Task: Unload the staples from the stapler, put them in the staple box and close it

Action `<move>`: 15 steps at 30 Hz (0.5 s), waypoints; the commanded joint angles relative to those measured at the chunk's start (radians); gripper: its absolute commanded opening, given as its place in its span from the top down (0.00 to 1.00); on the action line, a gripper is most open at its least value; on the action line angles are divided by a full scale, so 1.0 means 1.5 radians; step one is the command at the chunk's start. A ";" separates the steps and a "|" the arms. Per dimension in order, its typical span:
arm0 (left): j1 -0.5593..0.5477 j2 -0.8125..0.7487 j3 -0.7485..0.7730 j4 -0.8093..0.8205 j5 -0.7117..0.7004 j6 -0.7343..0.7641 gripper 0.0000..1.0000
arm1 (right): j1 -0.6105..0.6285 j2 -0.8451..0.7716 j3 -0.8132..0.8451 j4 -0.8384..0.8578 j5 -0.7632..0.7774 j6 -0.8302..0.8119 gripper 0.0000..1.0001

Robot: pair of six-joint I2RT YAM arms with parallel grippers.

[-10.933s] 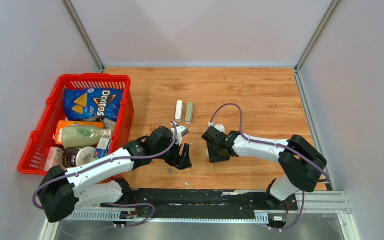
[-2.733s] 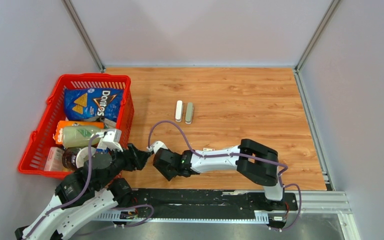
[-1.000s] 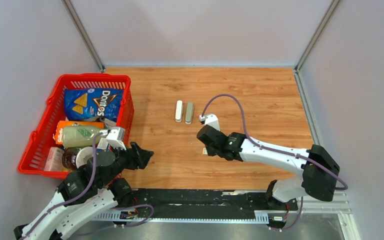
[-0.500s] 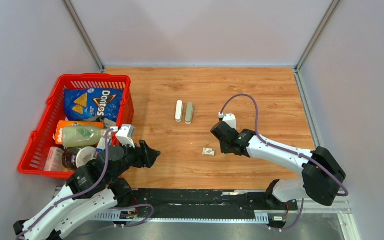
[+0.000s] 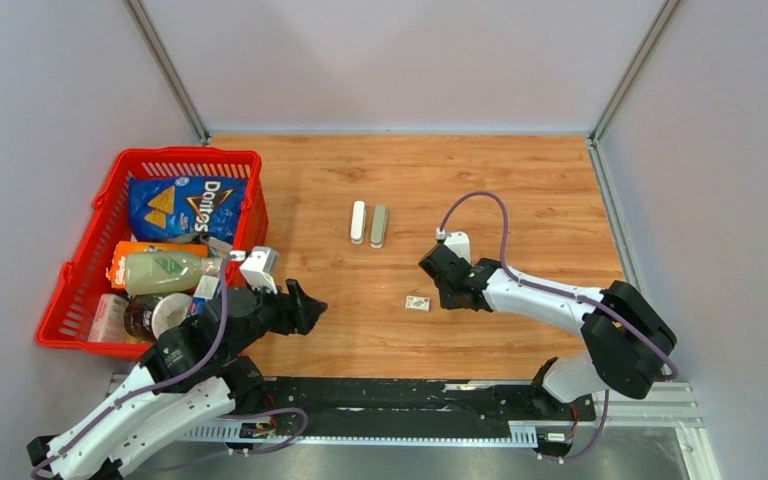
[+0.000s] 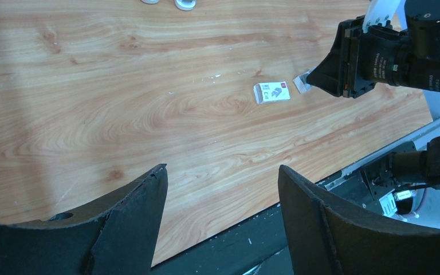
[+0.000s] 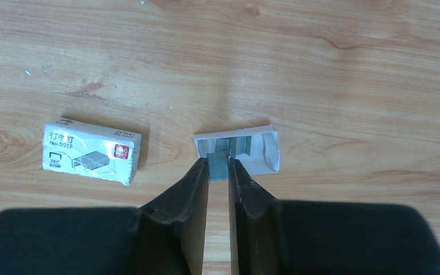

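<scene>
Staples [image 7: 218,161], a short grey strip, are pinched in my right gripper [image 7: 218,168] at a white tray [image 7: 262,148], staple box [image 7: 91,152] at its nine o'clock; left gripper's [image 6: 222,170] fingers spread wide.

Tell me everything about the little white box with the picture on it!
The little white box is a small flat rectangular packet, cardboard by its look. Its top carries dark print, a drawing of a staple strip and a small red mark. It lies flat on the wooden table, slightly tilted, touching nothing else. It sits left of the open white tray and the right tool, which pinches staples, apart from both.
</scene>
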State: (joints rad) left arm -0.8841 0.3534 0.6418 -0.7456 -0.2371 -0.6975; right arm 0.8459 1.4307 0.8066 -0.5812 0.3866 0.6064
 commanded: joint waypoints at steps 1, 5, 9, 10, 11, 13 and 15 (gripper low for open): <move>-0.003 0.010 -0.006 0.033 0.009 0.009 0.22 | -0.009 0.014 0.002 0.037 0.008 0.011 0.80; -0.003 0.010 -0.009 0.038 0.010 0.009 0.22 | -0.014 0.021 0.000 0.044 0.008 0.012 0.80; -0.002 0.011 -0.013 0.040 0.009 0.009 0.22 | -0.018 0.020 -0.003 0.052 0.010 0.013 0.80; -0.003 0.012 -0.013 0.040 0.009 0.009 0.22 | -0.019 0.020 -0.004 0.055 0.011 0.012 0.80; -0.002 0.013 -0.013 0.041 0.009 0.009 0.22 | -0.019 0.022 -0.004 0.055 0.011 0.013 0.80; -0.003 0.015 -0.014 0.042 0.009 0.009 0.22 | -0.020 0.026 -0.003 0.055 0.010 0.014 0.80; -0.003 0.016 -0.016 0.046 0.010 0.009 0.22 | -0.020 0.031 -0.005 0.060 0.006 0.015 0.78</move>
State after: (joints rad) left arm -0.8841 0.3656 0.6254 -0.7162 -0.2329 -0.6975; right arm 0.8211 1.4605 0.8043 -0.5358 0.3862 0.6071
